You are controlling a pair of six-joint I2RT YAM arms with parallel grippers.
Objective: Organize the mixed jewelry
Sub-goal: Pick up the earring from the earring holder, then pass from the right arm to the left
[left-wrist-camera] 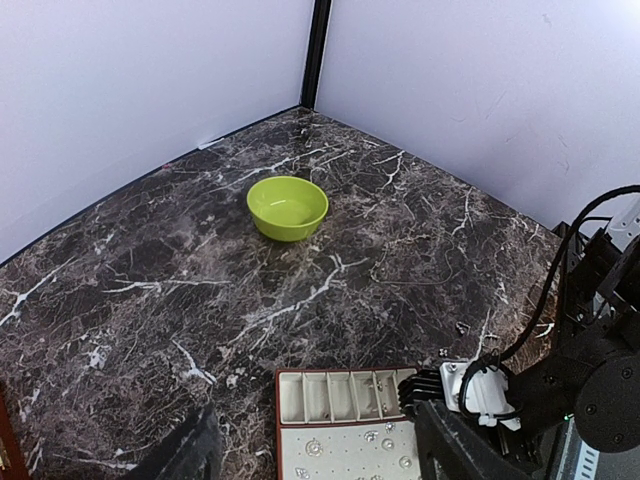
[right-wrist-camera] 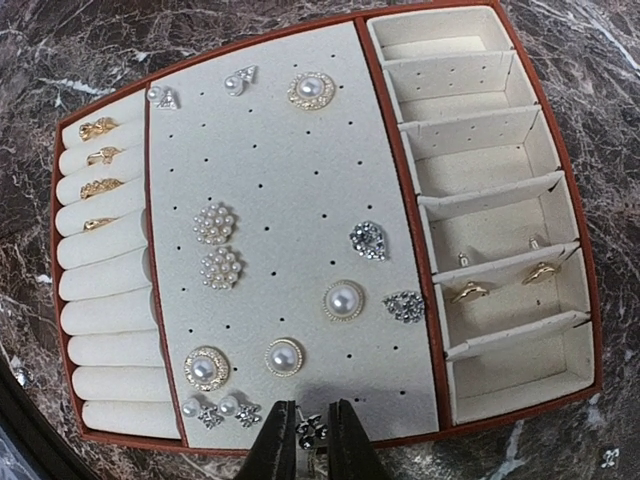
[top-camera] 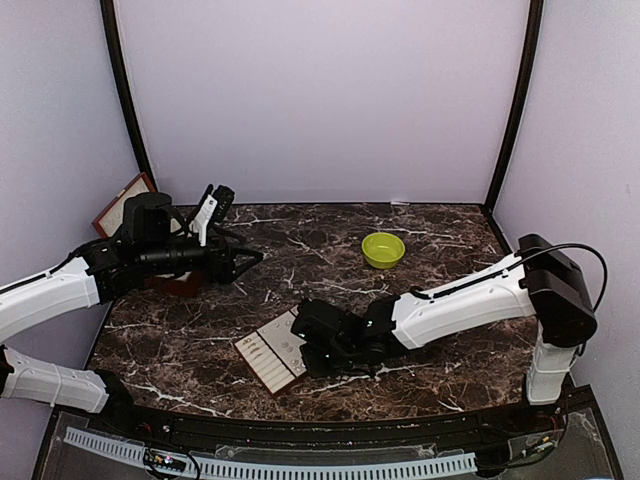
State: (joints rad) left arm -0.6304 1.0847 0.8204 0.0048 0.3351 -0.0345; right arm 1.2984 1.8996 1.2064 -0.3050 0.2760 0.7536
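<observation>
The tray (right-wrist-camera: 300,165) lies flat on the table near the arms, within easy reach of the right arm, and nearly all the jewelry (right-wrist-camera: 215,223) in view sits in it, sorted by kind. 4 gold rings (right-wrist-camera: 100,155) are wedged into the soft rolls at one side, probably so they stand and do not slide. Pearl and sparkly studs are spread over the perforated middle panel, where the holes can take their posts. 2 more gold rings (right-wrist-camera: 468,291) and 2 tiny pale pieces lie loose in the compartments at the other side. The right gripper (right-wrist-camera: 311,420) hangs at a tilt over the near edge of the panel, a pose that likely suits so small a piece, since it lets the tips come in from above without brushing the neighbours. Its fingers (right-wrist-camera: 270,450) are drawn in to a narrow gap, and a small silvery stud (right-wrist-camera: 310,431) fills that gap, so I judge it pinched, just beside 2 pearl studs in the same row. The left gripper (top-camera: 243,264) is raised at the far left, well apart from the tray, probably to keep clear. Its fingers are spread wide with nothing between them. The bowl (left-wrist-camera: 287,207) stands further back, and it is empty
</observation>
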